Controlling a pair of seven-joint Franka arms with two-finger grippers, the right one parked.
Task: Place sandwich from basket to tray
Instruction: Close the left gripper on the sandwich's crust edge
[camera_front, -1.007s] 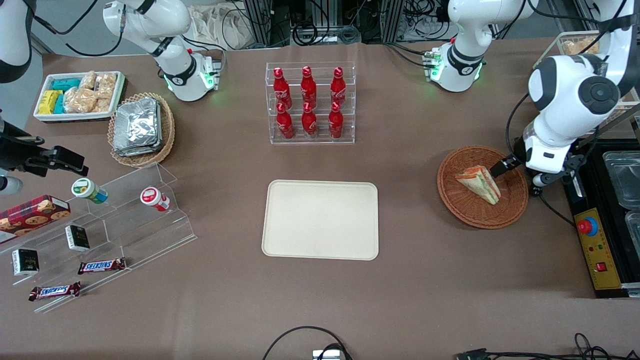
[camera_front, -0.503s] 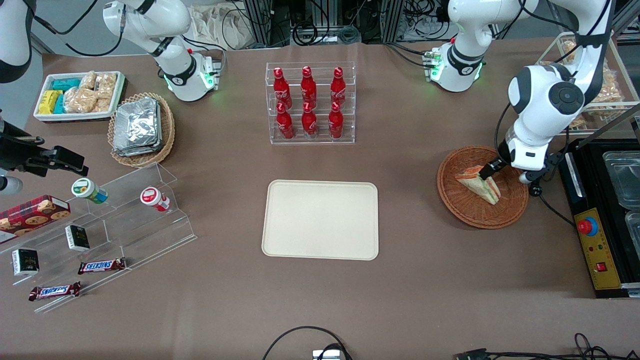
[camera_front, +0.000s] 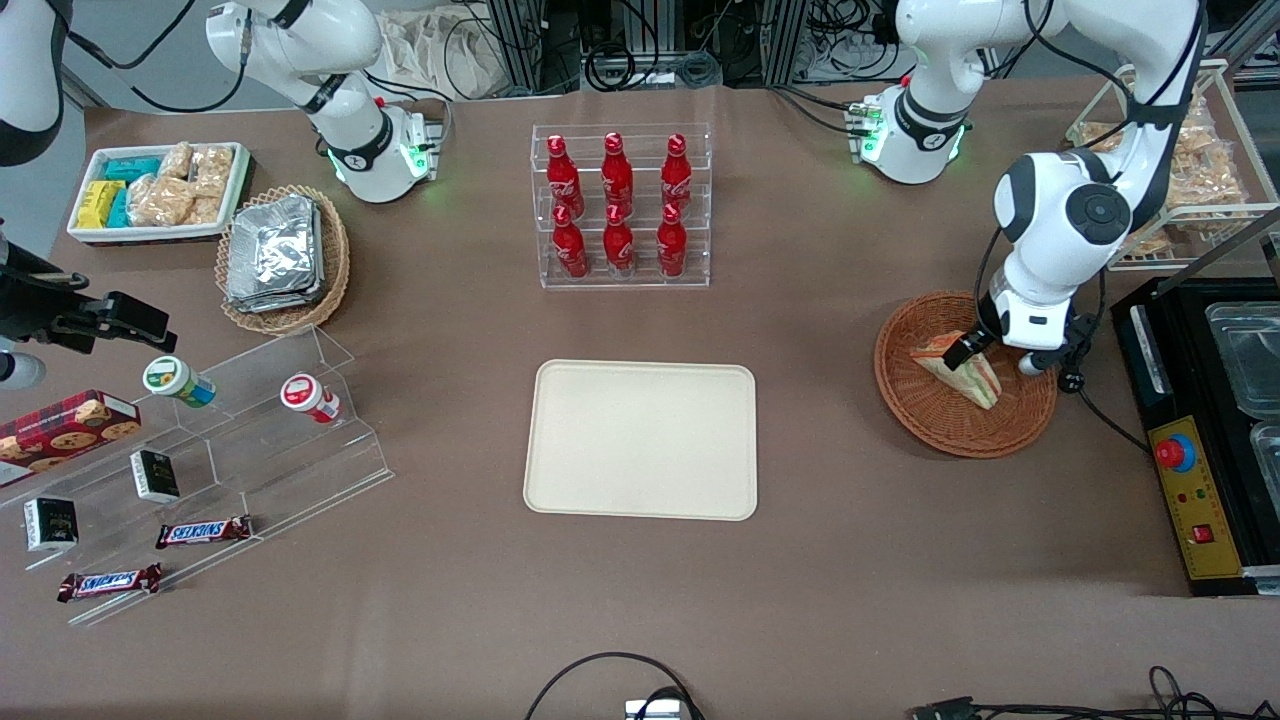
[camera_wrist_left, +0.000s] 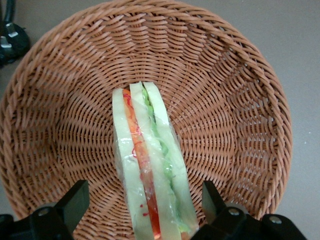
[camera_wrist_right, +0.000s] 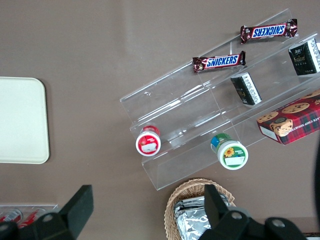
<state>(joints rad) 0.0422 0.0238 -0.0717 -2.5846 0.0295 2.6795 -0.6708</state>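
Counted: six red bottles (camera_front: 617, 205), two Snickers bars (camera_front: 204, 531), two wicker baskets (camera_front: 940, 420), one sandwich (camera_front: 962, 368), one tray (camera_front: 641, 439), one gripper (camera_front: 963, 350) over the sandwich.

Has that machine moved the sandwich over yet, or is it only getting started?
Only starting. The sandwich lies in the basket, and the tray holds nothing. In hand: the end effector is open over the basket, one finger on each side of the sandwich. Left: closing, lifting, carrying it to the tray and releasing.
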